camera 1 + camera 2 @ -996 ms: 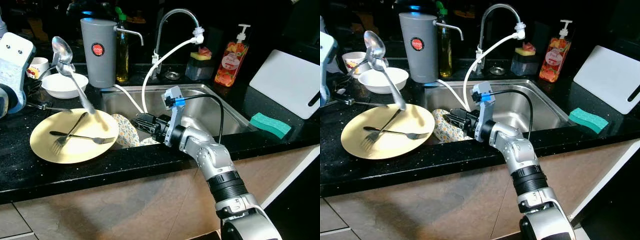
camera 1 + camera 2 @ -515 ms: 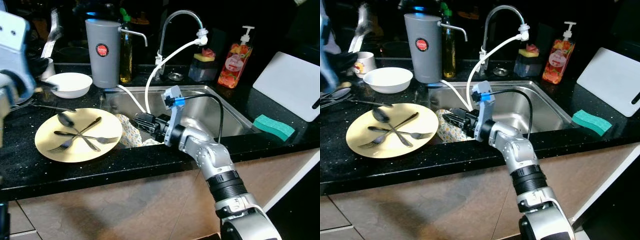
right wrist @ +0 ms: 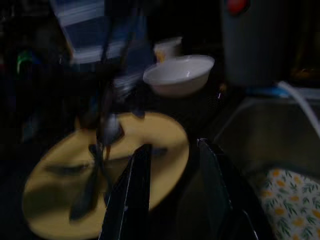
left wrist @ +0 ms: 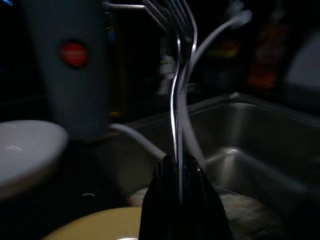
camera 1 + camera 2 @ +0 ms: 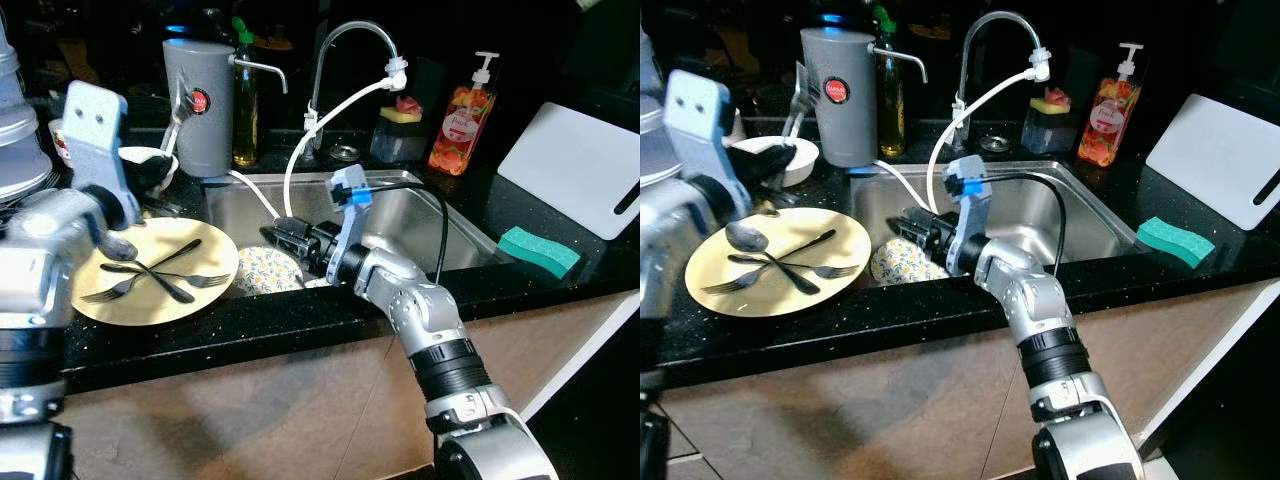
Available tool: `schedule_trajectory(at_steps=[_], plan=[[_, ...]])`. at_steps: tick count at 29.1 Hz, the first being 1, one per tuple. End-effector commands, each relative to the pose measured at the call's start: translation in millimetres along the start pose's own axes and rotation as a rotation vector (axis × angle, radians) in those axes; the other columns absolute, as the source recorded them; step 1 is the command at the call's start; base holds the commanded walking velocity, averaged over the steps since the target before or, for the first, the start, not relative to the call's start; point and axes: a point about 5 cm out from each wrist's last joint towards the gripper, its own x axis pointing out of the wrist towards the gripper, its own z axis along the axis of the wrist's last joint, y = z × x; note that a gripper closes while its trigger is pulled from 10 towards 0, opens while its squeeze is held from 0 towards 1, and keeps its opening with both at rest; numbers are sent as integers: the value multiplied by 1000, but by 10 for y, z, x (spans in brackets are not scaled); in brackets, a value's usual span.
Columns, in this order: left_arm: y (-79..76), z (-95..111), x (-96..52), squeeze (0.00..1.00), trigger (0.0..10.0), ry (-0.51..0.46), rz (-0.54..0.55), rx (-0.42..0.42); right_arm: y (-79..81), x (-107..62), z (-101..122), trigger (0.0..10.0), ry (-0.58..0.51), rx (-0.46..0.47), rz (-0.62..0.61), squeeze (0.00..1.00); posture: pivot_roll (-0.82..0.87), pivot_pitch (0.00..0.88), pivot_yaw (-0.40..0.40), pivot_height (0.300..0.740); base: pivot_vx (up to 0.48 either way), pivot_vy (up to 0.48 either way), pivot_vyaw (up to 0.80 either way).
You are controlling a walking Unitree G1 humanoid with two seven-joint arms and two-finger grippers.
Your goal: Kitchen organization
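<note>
Left gripper (image 4: 179, 170) pinches two slim silver forks (image 4: 176, 90) upright, tines up, above the yellow plate (image 5: 215, 250); right gripper (image 3: 172, 165) spread by the sink (image 5: 440, 215)

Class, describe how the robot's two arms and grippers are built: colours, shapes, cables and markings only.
The right arm is silver, jointed segments with a ribbed black band. A black cable loops from a blue plug on its pale grey wrist block. The right gripper has two long black fingers. The left arm is silver too, with a pale block bearing two dark dots; the left gripper is black.
</note>
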Motion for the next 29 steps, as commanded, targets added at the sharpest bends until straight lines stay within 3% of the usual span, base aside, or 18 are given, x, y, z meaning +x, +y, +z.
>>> schedule_trajectory(at_steps=[1,3,4,6,13,14,15,16,23,24,29], plan=[[-110,-33,-15,0,0,-84,-101,-110,-12,-5,89,10000,-62,31,-18,635,21,7,-87,740,0,0,0],[-110,-33,-15,0,0,-84,-101,-110,-12,-5,89,10000,-62,31,-18,635,21,7,-87,740,0,0,0],[-176,-72,-26,0,0,-105,-152,-173,1,1,97,10000,-72,43,-16,1000,21,9,-85,740,0,0,0],[-257,-135,-46,0,0,-108,-210,-245,27,11,105,10000,-86,71,-7,1000,21,9,-85,740,0,0,0],[-419,-226,-61,0,0,-85,-298,-262,171,81,134,10000,-93,127,47,1000,20,17,-81,740,0,0,0],[-432,-230,-55,0,0,-86,-301,-271,201,97,140,10000,-92,133,59,63,20,17,-81,740,0,0,0],[-432,-230,-55,0,0,-86,-301,-271,201,97,140,10000,-92,133,59,63,20,17,-81,740,0,0,0],[-440,-237,-50,0,0,-88,-301,-275,227,111,149,10000,-96,145,72,0,20,17,-81,740,0,0,0],[-482,-223,-22,0,0,-111,-312,-308,288,149,174,10000,-110,187,101,0,19,17,-80,740,0,0,0],[-495,-224,-18,0,0,-110,-316,-309,297,150,170,10000,-109,198,107,1000,19,17,-80,740,0,0,0],[-543,-228,-10,0,0,-105,-333,-311,319,155,159,10000,-97,206,112,1000,19,17,-79,740,0,0,0]])
